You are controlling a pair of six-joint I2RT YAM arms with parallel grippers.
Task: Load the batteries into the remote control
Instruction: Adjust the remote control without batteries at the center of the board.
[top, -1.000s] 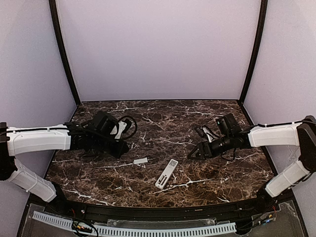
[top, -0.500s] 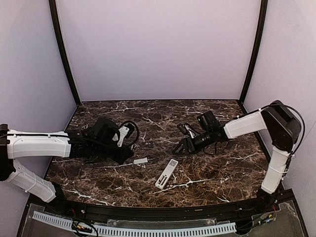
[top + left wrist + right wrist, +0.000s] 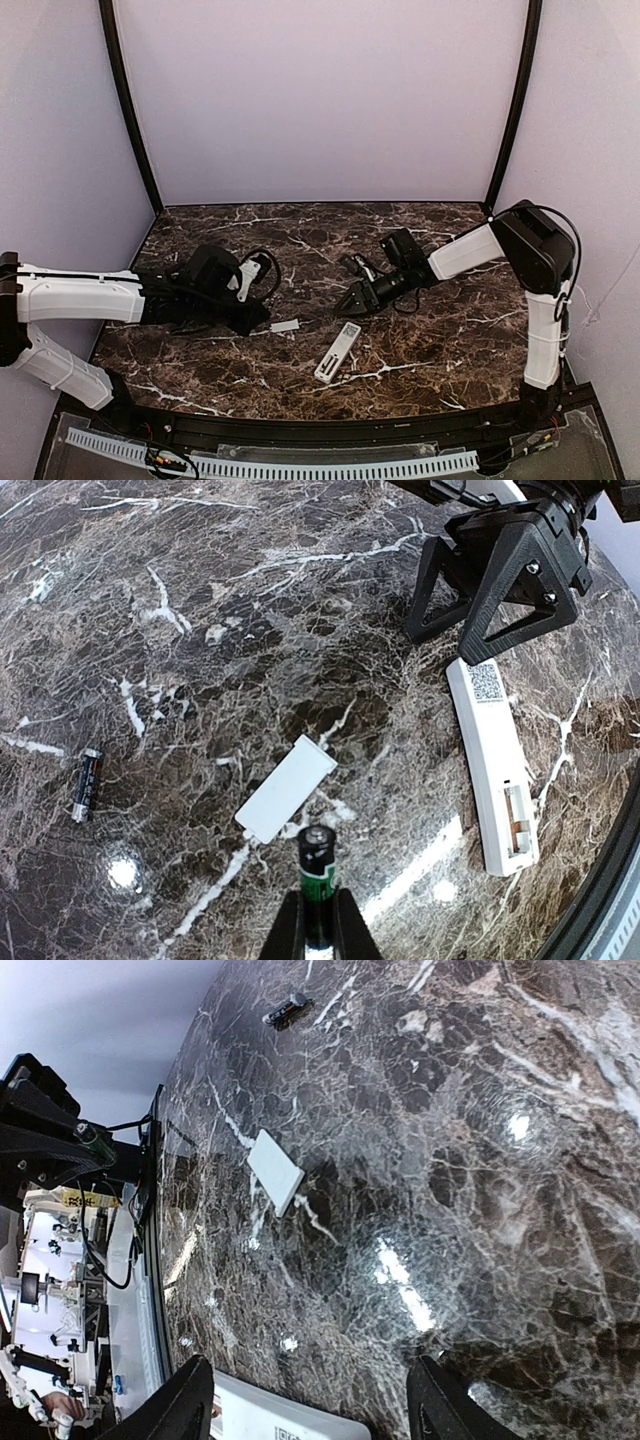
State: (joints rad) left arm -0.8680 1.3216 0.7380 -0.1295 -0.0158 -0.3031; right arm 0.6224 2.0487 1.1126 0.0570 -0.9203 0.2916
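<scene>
One slim white plastic remote control (image 3: 492,770) lies back-up on the dark marble bench (image 3: 200,600), its battery bay uncovered at the near end. Right hand (image 3: 445,645): jaws apart, holding nothing, poised at the remote's labelled far end; whether they touch cannot be told. Left hand (image 3: 318,920): clamped on one green-and-black cylindrical battery (image 3: 317,865), just beside the flat white rectangular cover (image 3: 285,789). One further dark battery (image 3: 85,784) lies loose, well apart.
</scene>
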